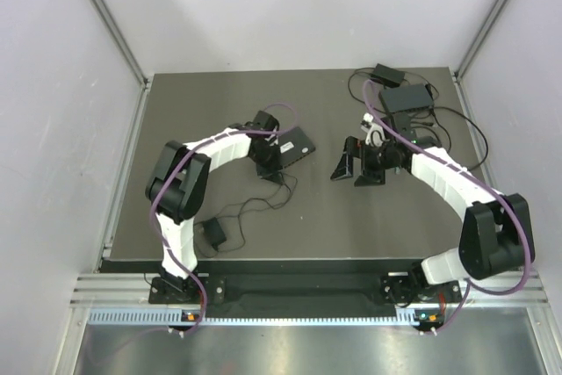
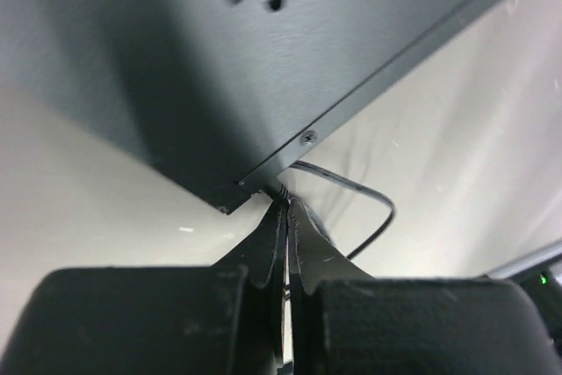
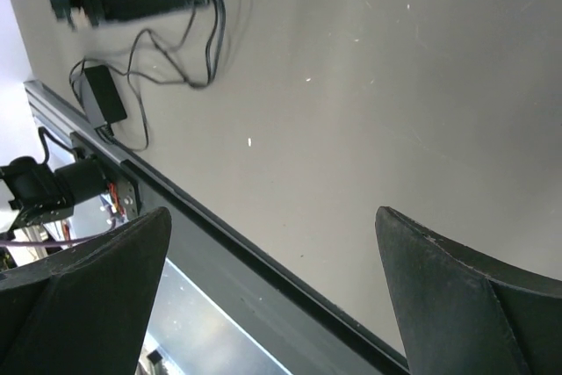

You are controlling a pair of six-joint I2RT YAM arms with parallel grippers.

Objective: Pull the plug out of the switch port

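Black flat metal, the switch lies on the table left of centre. The left arm rises from its base, folds at the elbow and reaches across to the switch's near corner. The plug sits at that corner, under the edge. It looks seated in the port, though the fingertips hide most of it. A thin cable loops away from it toward an adapter near the front edge. The left gripper has its fingers pinched tight together on the plug, right against the switch. The right arm bends in from the right. The right gripper hangs over bare table with fingers spread wide, holding nothing.
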